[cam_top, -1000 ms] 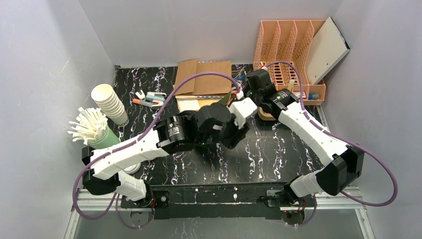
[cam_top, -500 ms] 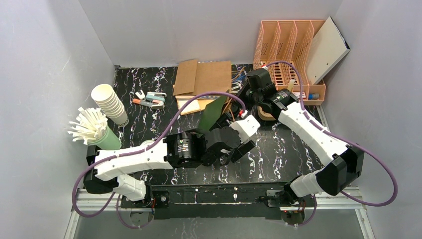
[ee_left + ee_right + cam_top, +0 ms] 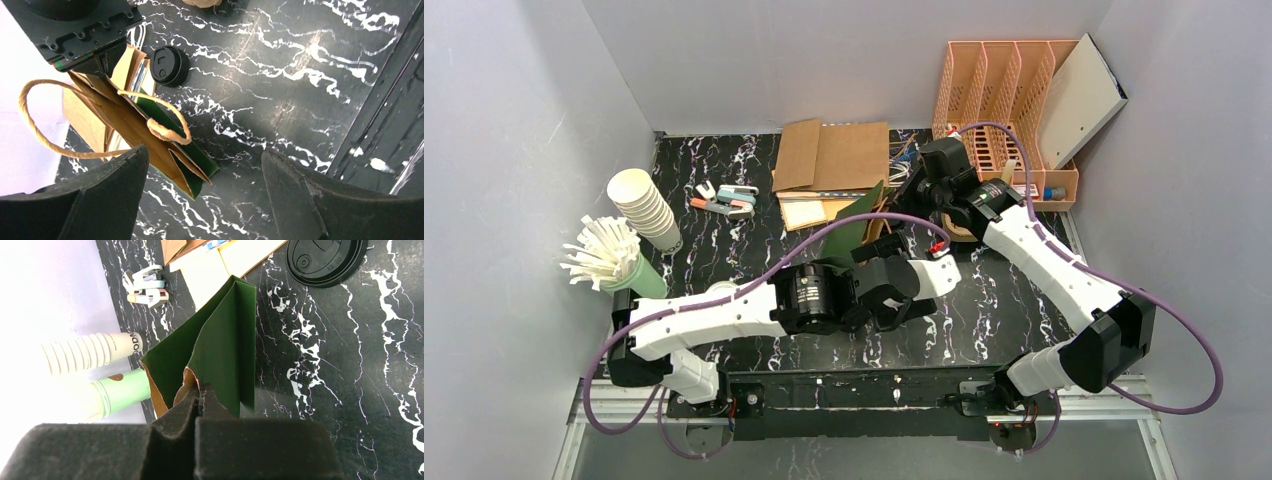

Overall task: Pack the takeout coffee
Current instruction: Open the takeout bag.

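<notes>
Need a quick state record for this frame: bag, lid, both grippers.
bag: green paper bag, partly unfolded, handles loose
right gripper: shut on the bag's top edge
left gripper: open, empty, above the table, apart from the bag
black lid: on the table beside the bag, not in it
paper cups: stacked at the table's left, untouched
packing: nothing visibly in the bag

paper bag: lower end hidden behind left arm | black lid beside paper bag: cut by top edge in right wrist view | small objects left of paper bag: too small to identify | left jaws: cut by bottom edge
</notes>
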Robot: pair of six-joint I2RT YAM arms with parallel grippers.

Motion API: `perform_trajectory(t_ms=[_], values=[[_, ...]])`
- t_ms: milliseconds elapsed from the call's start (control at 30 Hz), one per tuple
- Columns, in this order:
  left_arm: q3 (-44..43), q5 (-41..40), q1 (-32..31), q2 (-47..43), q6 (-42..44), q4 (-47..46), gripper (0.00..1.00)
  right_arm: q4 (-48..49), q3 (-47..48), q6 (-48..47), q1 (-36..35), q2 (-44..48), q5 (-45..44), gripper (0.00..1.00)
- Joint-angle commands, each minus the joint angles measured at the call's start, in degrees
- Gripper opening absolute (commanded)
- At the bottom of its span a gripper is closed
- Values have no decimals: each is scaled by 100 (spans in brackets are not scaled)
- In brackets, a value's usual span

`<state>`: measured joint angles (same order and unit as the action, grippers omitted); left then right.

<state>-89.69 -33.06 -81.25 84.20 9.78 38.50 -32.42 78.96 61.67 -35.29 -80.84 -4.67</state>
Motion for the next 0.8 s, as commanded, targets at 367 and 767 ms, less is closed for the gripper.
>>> perform_trajectory(t_ms=[367, 767], values=[[1482, 2879, 1482, -1747, 3290, -983, 81, 419, -110, 78, -14, 339, 138, 1], [1615, 3900, 1613, -1795, 4510, -1200, 64, 414, -97, 65, -19, 377, 168, 1]])
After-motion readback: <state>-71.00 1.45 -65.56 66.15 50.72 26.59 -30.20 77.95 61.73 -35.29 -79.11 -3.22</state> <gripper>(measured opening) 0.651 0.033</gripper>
